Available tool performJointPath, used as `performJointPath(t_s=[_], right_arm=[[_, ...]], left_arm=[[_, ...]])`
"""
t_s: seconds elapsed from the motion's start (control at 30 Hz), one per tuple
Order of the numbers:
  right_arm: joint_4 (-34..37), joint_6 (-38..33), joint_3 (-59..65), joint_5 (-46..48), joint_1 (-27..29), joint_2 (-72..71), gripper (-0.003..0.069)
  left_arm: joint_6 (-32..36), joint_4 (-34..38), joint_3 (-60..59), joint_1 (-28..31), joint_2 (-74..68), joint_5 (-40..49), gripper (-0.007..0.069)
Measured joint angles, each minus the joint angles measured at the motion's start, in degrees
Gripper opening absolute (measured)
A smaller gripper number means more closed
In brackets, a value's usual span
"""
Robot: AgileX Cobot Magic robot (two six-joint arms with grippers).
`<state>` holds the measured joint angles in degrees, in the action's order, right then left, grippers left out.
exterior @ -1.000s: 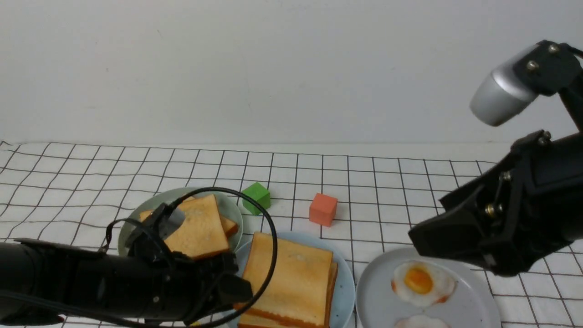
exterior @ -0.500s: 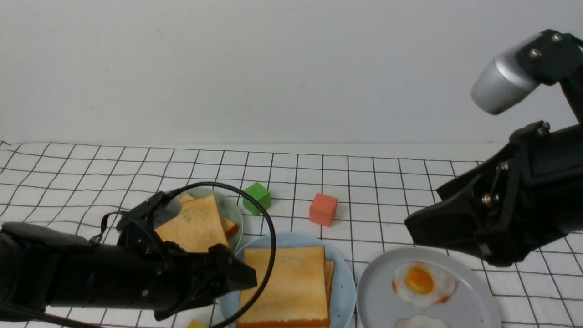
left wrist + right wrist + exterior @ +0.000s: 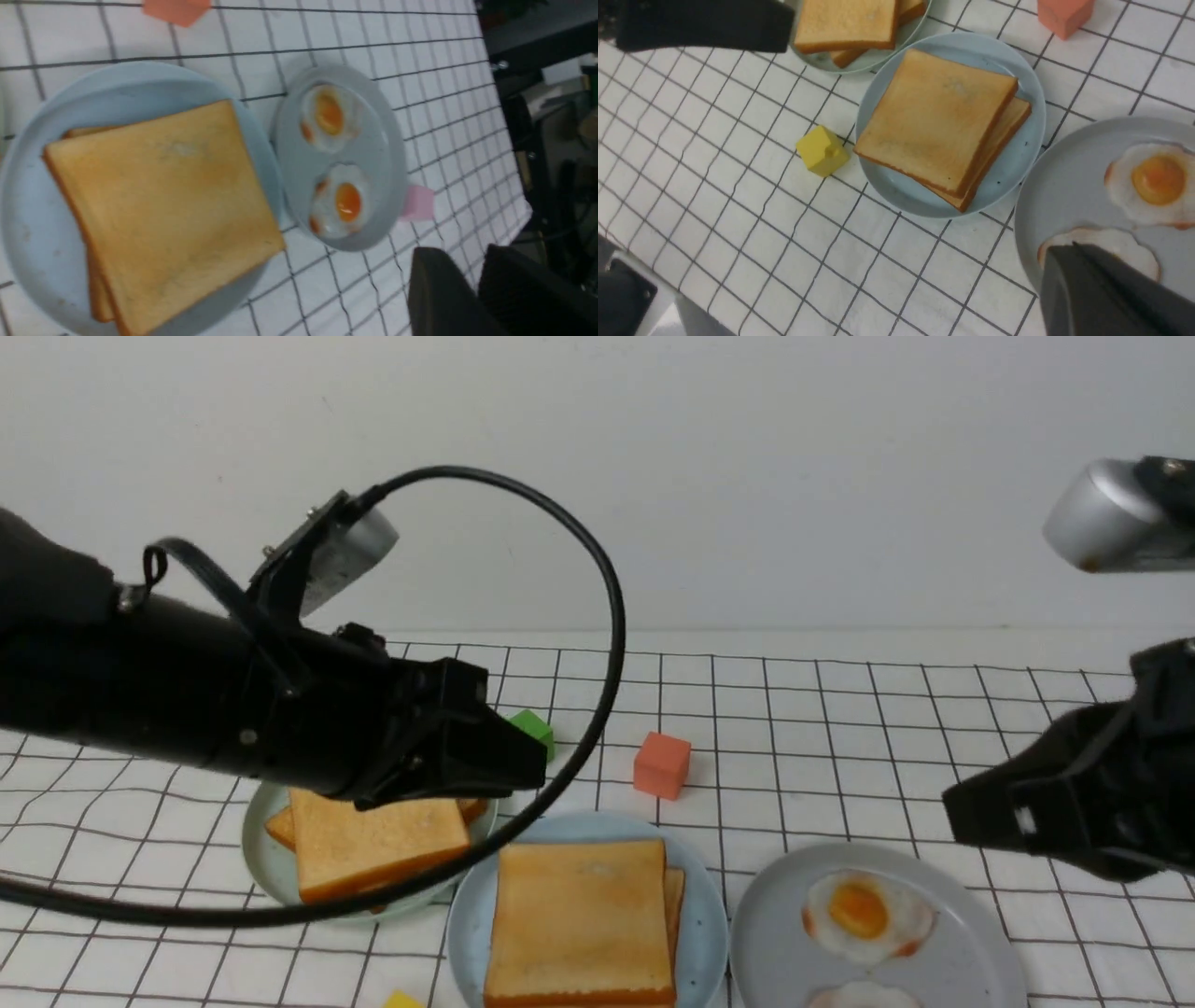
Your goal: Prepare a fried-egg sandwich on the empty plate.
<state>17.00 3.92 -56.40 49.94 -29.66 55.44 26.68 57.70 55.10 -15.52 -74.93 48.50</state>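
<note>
Left claw lifted off sandwich, closed, empty; right claw closed, drawn back. Assembly looks done; next: park arms.

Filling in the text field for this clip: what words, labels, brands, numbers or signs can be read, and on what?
No readable text anywhere.
The sky-blue plate, the toast sandwich, the grey plate, the fried eggs, the orange block, the yellow block and the checked cloth are unmarked.
Clutter beyond the table, left wrist view: too blurred to read.
</note>
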Motion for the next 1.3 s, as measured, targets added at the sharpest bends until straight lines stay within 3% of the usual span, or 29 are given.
performJointPath(t_s=[0.1, 0.23, 0.4, 0.5, 0.53, 0.6, 0.73, 1.3], right_arm=[[-1.41, 1.27, 8.06, -9.95, 0.0, -7.75, -0.001], [-3.43, 1.78, 19.27, -25.1, 0.0, -17.76, -0.001], [-3.91, 1.85, 29.02, -40.34, 0.0, -25.91, -0.0009], [-3.52, 2.01, 34.66, -47.56, 0.0, -29.21, -0.0006], [-3.46, 2.01, 34.86, -47.73, 0.0, -29.37, -0.0006], [-3.4, 1.96, 36.67, -48.59, 0.0, -29.79, -0.0003], [-3.25, 1.96, 36.9, -48.81, 0.0, -29.79, -0.0003], [-3.25, 2.03, 36.9, -48.88, 0.0, -29.79, 0.0008]], left_arm=[[-0.59, -0.06, -0.55, 0.0, 5.21, 2.88, -0.0013], [-3.31, -2.15, -2.07, 0.0, 14.3, 3.29, -0.0013], [-14.01, -10.77, -3.82, 0.0, 25.57, 5.25, -0.0013], [-26.32, -23.53, -5.35, 0.0, 36.2, 11.62, -0.0013], [-26.32, -24.25, -5.46, 0.0, 36.2, 11.91, -0.0013], [-33.28, -32.88, -6.84, 0.0, 43.71, 13.9, -0.0013], [-38.44, -40.19, -8.94, 0.0, 52.29, 12.11, -0.0013], [-39.26, -38.77, -9.89, 0.0, 54.9, 14.2, -0.0013]])
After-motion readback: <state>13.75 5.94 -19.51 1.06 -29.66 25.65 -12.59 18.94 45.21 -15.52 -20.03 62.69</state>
